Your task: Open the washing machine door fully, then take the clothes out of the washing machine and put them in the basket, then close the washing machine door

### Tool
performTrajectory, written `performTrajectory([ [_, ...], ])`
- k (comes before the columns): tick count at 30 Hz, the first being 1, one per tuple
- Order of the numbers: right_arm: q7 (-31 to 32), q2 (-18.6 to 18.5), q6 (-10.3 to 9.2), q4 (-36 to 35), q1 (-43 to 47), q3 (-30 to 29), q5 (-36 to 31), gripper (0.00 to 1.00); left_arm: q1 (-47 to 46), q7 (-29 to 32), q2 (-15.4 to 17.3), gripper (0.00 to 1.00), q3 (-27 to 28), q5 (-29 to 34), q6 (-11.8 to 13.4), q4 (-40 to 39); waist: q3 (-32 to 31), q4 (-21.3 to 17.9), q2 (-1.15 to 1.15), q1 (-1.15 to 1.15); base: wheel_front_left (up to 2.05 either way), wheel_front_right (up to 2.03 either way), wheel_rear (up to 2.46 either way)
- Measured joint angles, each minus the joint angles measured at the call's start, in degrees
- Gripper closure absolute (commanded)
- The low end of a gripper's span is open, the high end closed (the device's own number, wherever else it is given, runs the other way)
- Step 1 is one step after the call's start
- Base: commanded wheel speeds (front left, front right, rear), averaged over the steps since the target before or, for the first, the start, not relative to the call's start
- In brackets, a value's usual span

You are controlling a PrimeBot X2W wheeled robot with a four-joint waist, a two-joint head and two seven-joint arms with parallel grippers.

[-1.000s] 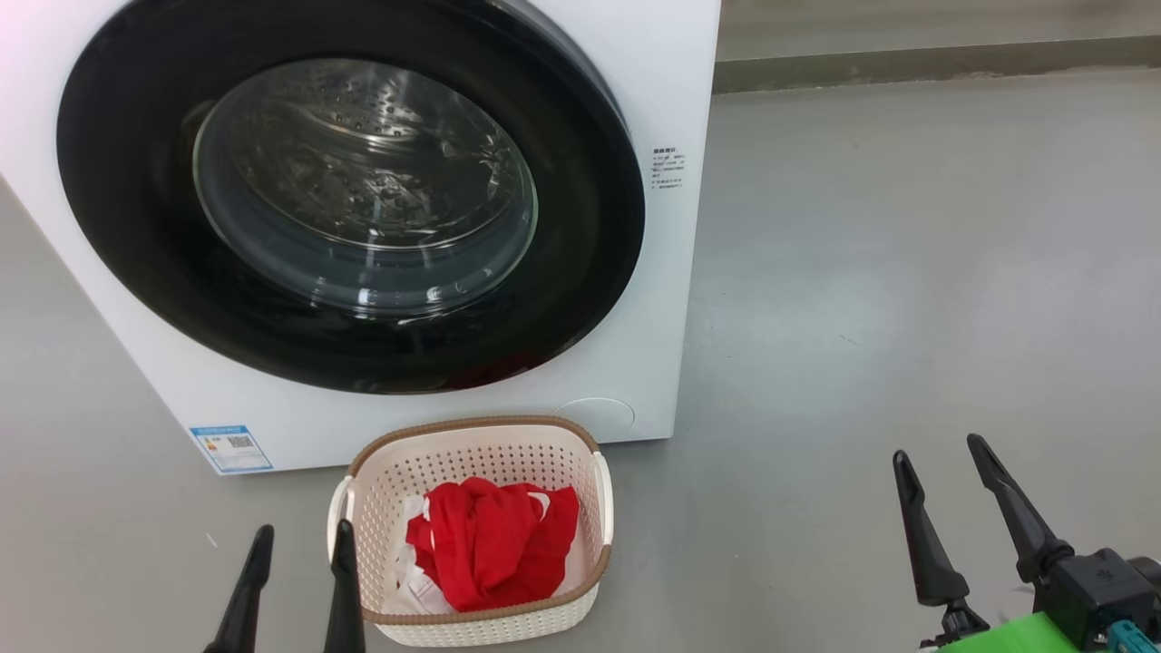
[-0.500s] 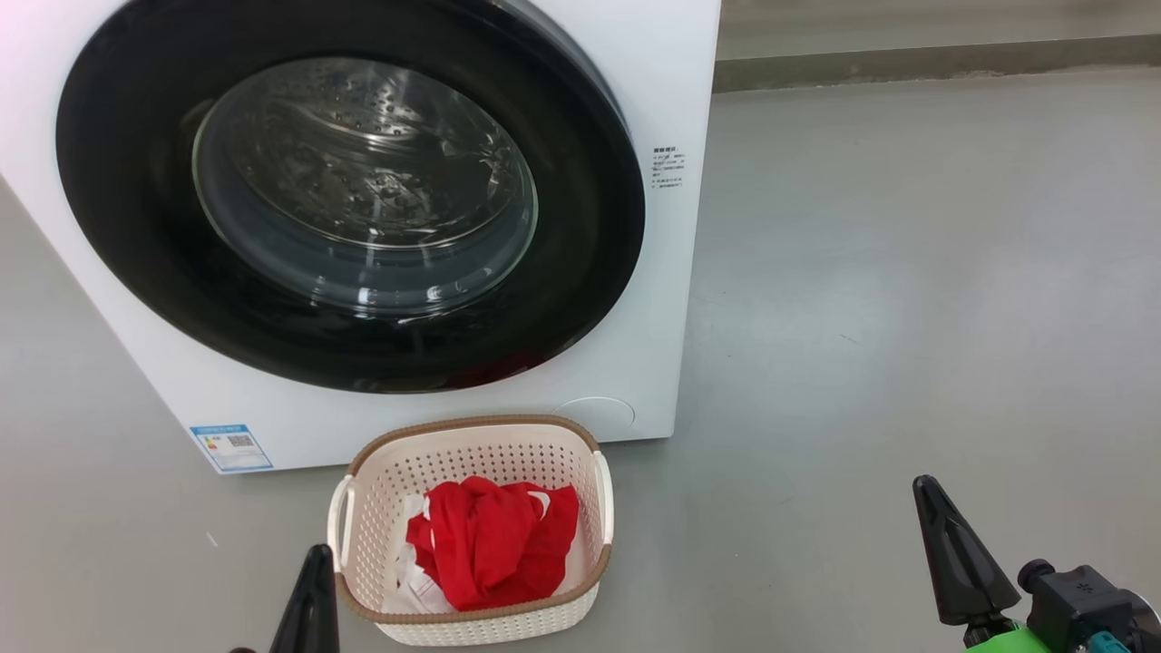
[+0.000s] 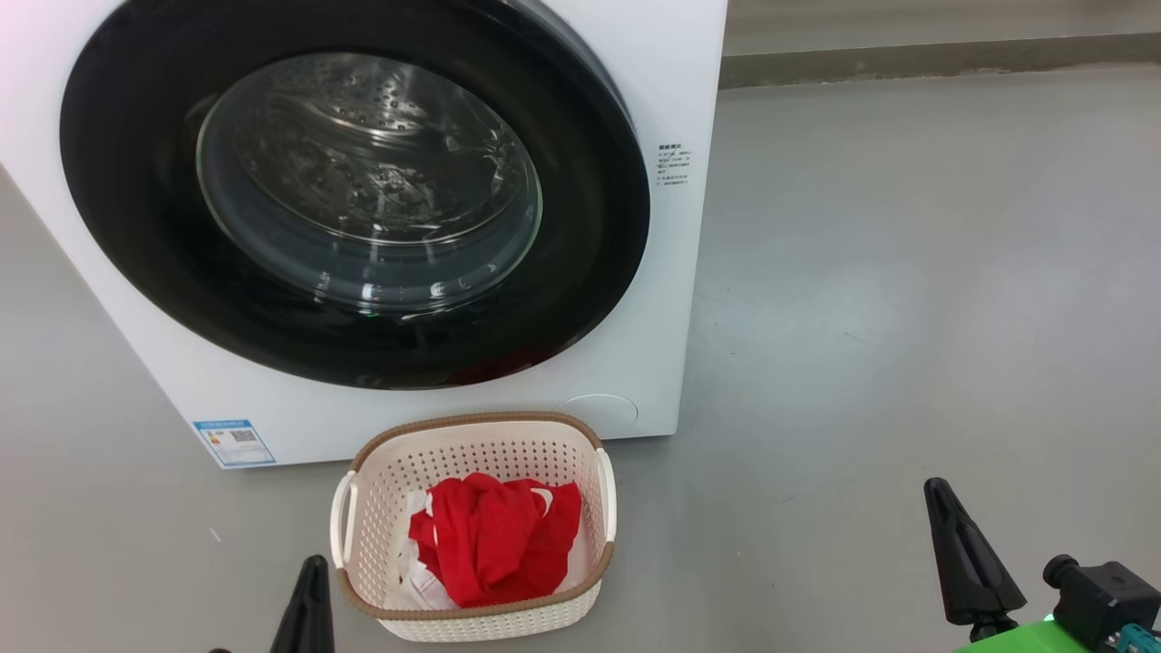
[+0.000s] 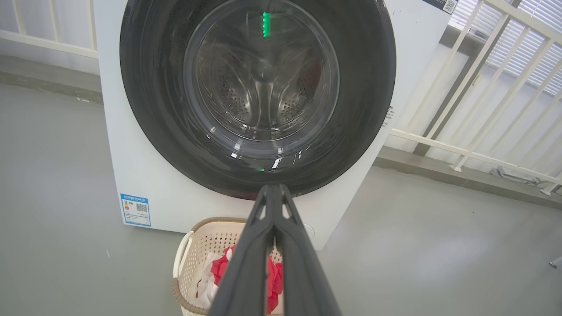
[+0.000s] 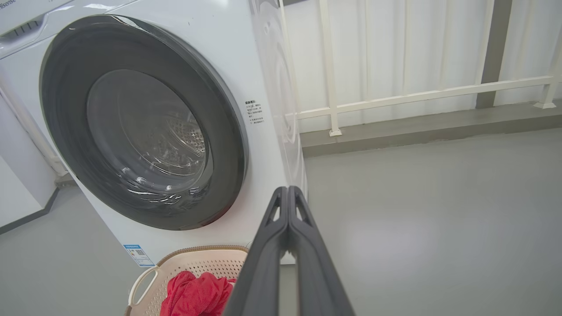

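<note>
Looking down in the head view: washing machine door [image 3: 358, 186], glossy black rim round a bulging clear bowl, shut flat on the boxy white washing machine [image 3: 676, 82]. Just near of it, on smooth grey floor [image 3: 907, 272], the perforated cream basket [image 3: 476, 423], holding crumpled red and white clothes [image 3: 494, 540]. Left gripper [image 3: 315, 568] beside the basket's left, right gripper [image 3: 937, 494] well apart to the right.

Switching to the left wrist view: fingers pinched together on nothing, green glint [image 4: 265, 24] on the glass, slatted white railing [image 4: 461, 151] at right.

Ending with the right wrist view: fingers likewise pressed tight and empty, embossed curves on the machine's side panel [image 5: 281, 101].
</note>
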Motion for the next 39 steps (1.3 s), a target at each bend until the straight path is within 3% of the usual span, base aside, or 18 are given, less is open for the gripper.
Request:
performTrajectory([
  [39, 4.99, -1.7, -0.01, 3.0, -2.9, 0.26, 27.74, 1.0, -2.94, 5.47, 0.42, 1.0, 1.59, -25.83, -3.46, 3.97, 0.68, 1.0, 0.0, 0.0, 0.0, 0.0, 0.0],
])
